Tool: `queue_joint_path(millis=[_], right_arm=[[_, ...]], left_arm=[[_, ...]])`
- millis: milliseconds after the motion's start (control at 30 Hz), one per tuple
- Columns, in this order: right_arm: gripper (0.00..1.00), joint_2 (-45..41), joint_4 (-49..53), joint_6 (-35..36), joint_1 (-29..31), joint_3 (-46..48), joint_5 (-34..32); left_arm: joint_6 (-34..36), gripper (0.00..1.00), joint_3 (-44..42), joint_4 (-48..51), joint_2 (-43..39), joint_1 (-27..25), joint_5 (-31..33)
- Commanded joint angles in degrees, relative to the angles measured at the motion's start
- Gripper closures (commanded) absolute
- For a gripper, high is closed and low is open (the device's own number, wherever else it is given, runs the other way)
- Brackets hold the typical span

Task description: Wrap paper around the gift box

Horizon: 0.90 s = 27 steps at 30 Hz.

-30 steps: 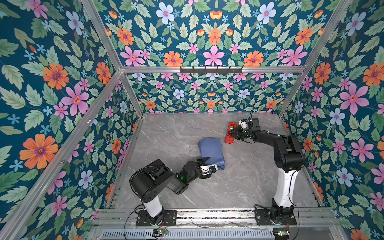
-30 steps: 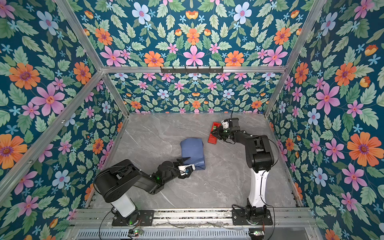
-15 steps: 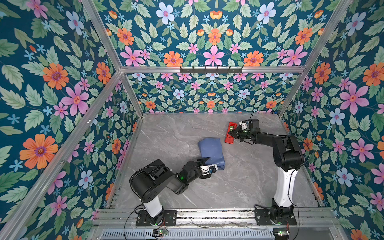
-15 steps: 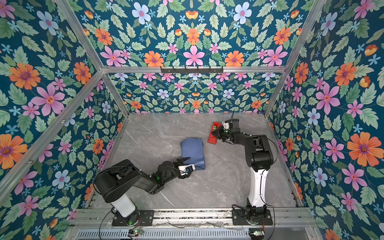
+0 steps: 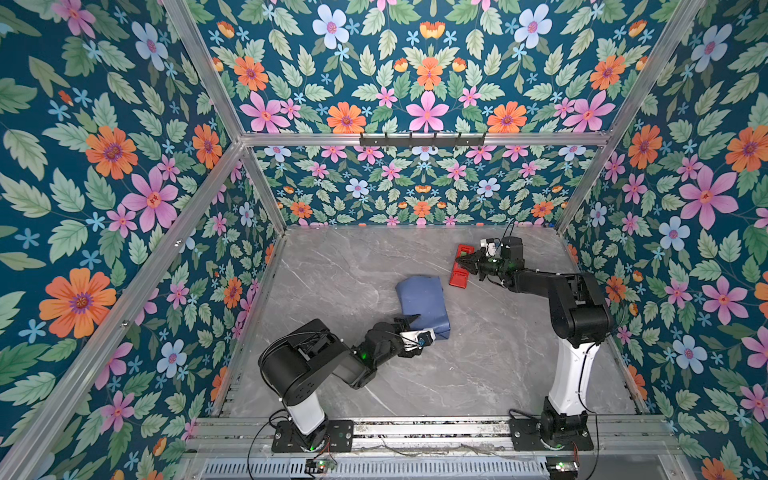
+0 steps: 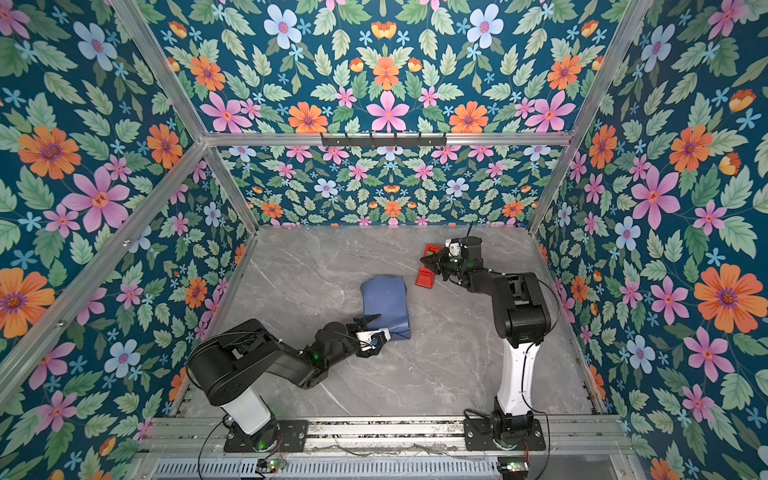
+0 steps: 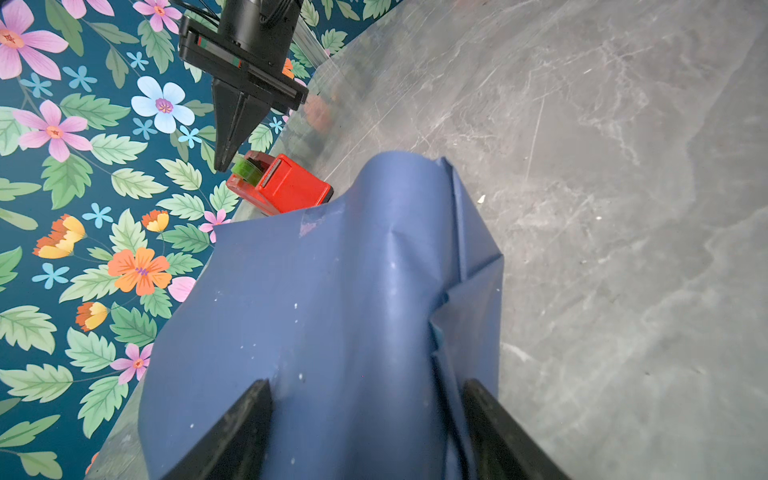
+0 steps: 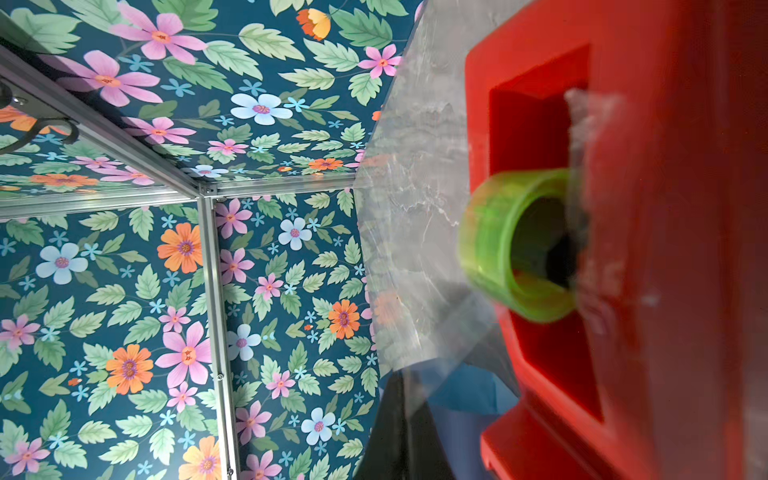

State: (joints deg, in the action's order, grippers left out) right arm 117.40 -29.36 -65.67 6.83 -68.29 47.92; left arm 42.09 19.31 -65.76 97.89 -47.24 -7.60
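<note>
The paper (image 5: pixel 424 301) (image 6: pixel 384 305) lies folded round a flat parcel mid-table, slate-blue face out; the gift box itself is hidden inside. My left gripper (image 5: pixel 417 326) (image 6: pixel 374 324) straddles the parcel's near end. In the left wrist view its fingers (image 7: pixel 249 415) press both sides of the paper (image 7: pixel 353 291), one on a folded flap. My right gripper (image 5: pixel 459 261) (image 6: pixel 424 261) (image 8: pixel 401 399) is shut at the red tape dispenser (image 5: pixel 459 276) (image 8: pixel 665 249). A clear tape strip (image 8: pixel 436 324) runs from the green roll (image 8: pixel 498 249) to its tips.
The dispenser (image 6: pixel 426 278) (image 7: pixel 291 187) stands just beyond the parcel's far right corner, near the back of the grey marble table (image 5: pixel 332 266). Floral walls close in three sides. A hook rail (image 5: pixel 422 139) hangs on the back wall.
My right gripper's jaws have closed at the tape dispenser, pinching the tape end. The left arm and the parcel have not moved.
</note>
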Motion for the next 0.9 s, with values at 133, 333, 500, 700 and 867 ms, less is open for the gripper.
queue_joint_path(millis=[133, 333, 500, 700, 867], right_arm=[[1.00, -3.67, -5.52, -0.88, 1.03, 5.57, 1.52], [1.00, -6.47, -7.20, -0.42, 2.33, 11.30, 0.47], [1.00, -6.73, -9.05, -0.27, 3.18, 15.35, -0.36], [1.00, -4.79, -7.96, 1.12, 3.21, 16.06, -0.80], [1.00, -4.12, -4.13, 3.49, 2.71, 15.88, -2.86]], left_arm=[[-0.69, 0.27, 0.02, 4.76, -0.06, 0.13, 0.17], [-0.82, 0.27, 0.03, 4.85, 0.11, 0.11, 0.12], [-0.95, 0.27, 0.02, 4.85, 0.00, 0.06, 0.12], [-1.04, 0.27, -0.06, 4.91, -0.24, 0.11, 0.12], [-1.12, 0.27, -0.06, 4.93, -0.33, 0.10, 0.05]])
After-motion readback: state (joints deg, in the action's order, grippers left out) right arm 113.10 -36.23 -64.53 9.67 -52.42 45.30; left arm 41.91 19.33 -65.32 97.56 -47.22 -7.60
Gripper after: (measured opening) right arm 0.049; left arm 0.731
